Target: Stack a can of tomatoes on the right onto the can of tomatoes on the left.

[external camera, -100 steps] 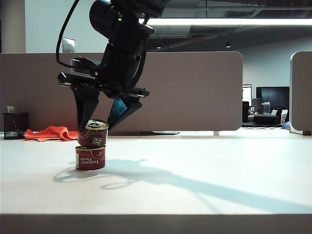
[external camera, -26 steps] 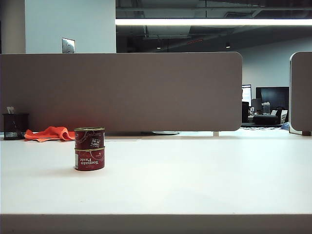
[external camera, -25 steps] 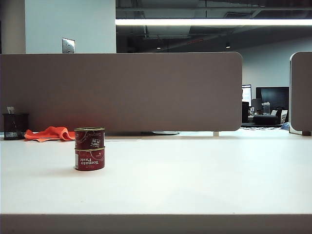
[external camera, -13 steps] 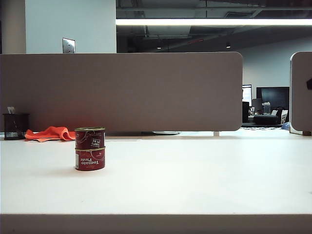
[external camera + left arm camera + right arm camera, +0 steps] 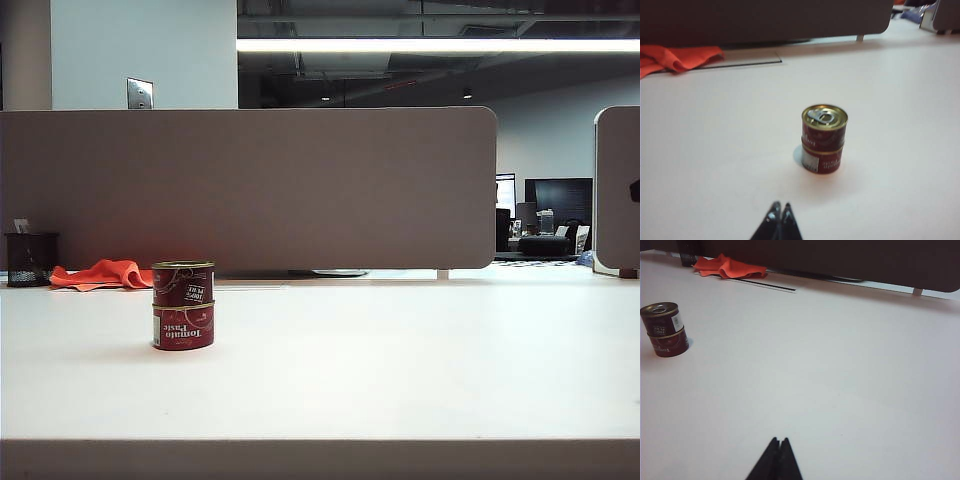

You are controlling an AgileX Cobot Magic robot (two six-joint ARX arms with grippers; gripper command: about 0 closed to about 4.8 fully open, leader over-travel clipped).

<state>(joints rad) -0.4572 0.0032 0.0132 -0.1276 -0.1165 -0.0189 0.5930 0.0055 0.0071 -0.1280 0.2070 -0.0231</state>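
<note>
Nearest to you in the left wrist view, the left gripper (image 5: 779, 206) shows only its two dark fingertips pressed together, closed on nothing, low over the bare white table (image 5: 400, 370). The right wrist view gives the same picture: the right gripper (image 5: 778, 440) with tips touching, closed and empty, well apart from the cans. Only a small dark tip of the right gripper appears in the exterior view, at the right edge.

Next out, in the lower left of the exterior frame, you see the two tomato cans stacked. The bottom can (image 5: 184, 326) stands on the table with its "Tomato Paste" label reading upside down. The top can (image 5: 183, 283) sits upright on it, edges roughly aligned, gold lid with pull tab visible from the left wrist camera (image 5: 824, 116). From the right wrist camera the stack (image 5: 663, 329) sits at the left edge of the frame.

Farther back, at the left edge of the exterior frame, an orange cloth (image 5: 100, 273) lies crumpled on the table beside a dark mesh pen cup (image 5: 30, 259). Behind both runs the grey partition (image 5: 250, 185).
</note>
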